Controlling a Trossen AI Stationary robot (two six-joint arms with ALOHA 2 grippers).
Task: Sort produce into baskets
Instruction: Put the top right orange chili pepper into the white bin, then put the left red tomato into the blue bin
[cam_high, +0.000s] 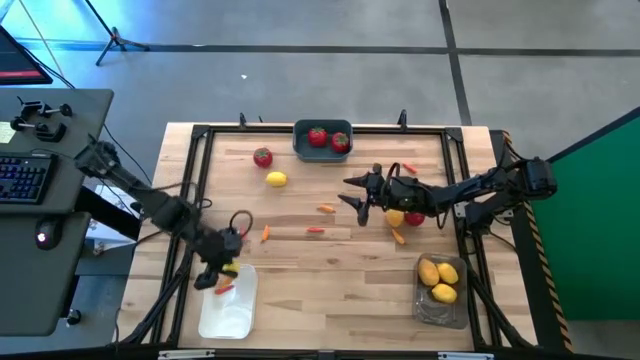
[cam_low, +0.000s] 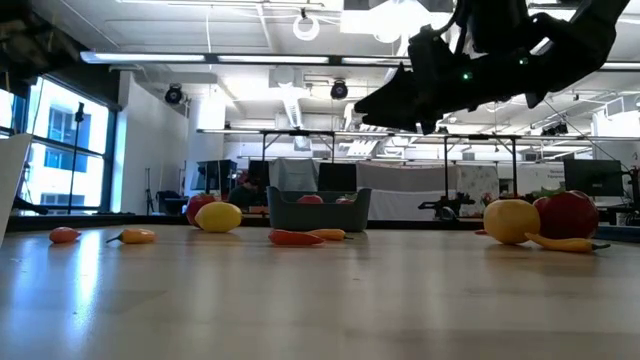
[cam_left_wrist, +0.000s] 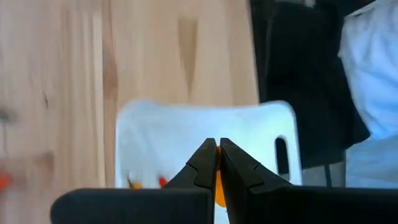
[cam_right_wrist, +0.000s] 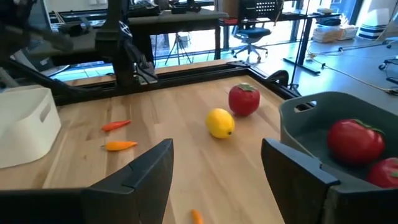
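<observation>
Two arms: both over the worktop.
Left gripper (cam_high: 222, 272): above the white basket (cam_high: 236, 312) near the front left corner, fingers (cam_left_wrist: 205, 163) pinching a small orange piece (cam_left_wrist: 218, 186).
Right gripper (cam_high: 357, 197): mid-worktop, fingers (cam_right_wrist: 146, 168) spread, holding nothing.
Blue-grey basket (cam_high: 299, 148): back edge, two tomatoes (cam_high: 318, 138) inside.
Clear basket (cam_high: 428, 305): front right corner, holding lemons (cam_high: 441, 272).
Loose pieces: a tomato (cam_high: 262, 157) and a lemon (cam_high: 276, 179) beside the blue-grey basket.

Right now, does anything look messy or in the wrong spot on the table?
Nothing is spilled or broken. The unsorted produce lies scattered on the table: a red one and a lemon near the dark basket, and small orange peppers mid-table.
</observation>
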